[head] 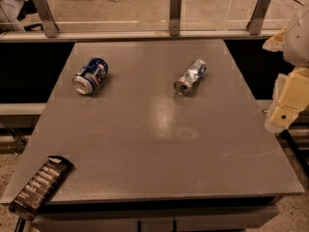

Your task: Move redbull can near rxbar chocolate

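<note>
Well, the redbull can lies on its side toward the far right of the table. It looks dented, light, thin-walled and slick, and I'd guess it rolls easily, so a gentle hold across its body at mid-length seems best. The rxbar chocolate sits well apart at the near left corner, overhanging the edge. A wider blue can lies far left. The gripper hangs beyond the right edge, partly cut off; whether it is spread or closed I cannot tell.

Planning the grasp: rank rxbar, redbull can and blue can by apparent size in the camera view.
1. rxbar chocolate, though nearest the camera.
2. dark-blue can and redbull can: alike, the blue one wider.
Gripper: right of the table.
</note>
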{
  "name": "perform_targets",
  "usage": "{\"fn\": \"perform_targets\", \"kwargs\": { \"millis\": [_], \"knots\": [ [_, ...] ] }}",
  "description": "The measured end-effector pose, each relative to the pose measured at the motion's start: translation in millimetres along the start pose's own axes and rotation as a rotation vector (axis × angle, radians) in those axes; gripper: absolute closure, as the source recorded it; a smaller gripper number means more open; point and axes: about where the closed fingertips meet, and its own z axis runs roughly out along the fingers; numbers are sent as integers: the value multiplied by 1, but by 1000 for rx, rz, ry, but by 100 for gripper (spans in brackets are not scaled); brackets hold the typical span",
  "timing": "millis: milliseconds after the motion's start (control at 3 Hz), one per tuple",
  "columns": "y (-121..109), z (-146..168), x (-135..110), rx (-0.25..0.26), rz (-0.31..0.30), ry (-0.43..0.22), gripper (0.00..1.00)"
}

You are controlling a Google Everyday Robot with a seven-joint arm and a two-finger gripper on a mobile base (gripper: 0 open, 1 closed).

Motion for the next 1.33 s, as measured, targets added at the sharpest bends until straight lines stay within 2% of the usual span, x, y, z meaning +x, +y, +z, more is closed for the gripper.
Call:
{"fn": "perform_targets", "kwargs": {
  "millis": [333, 667, 1000, 1333],
  "knots": [
    [0, 0, 0, 0, 0, 0, 0],
    [-13, 9, 1, 13, -25, 30, 0],
    [-56, 33, 9, 75, -125, 77, 0],
    [-101, 48, 12, 124, -267, 28, 0]
  ]
}}
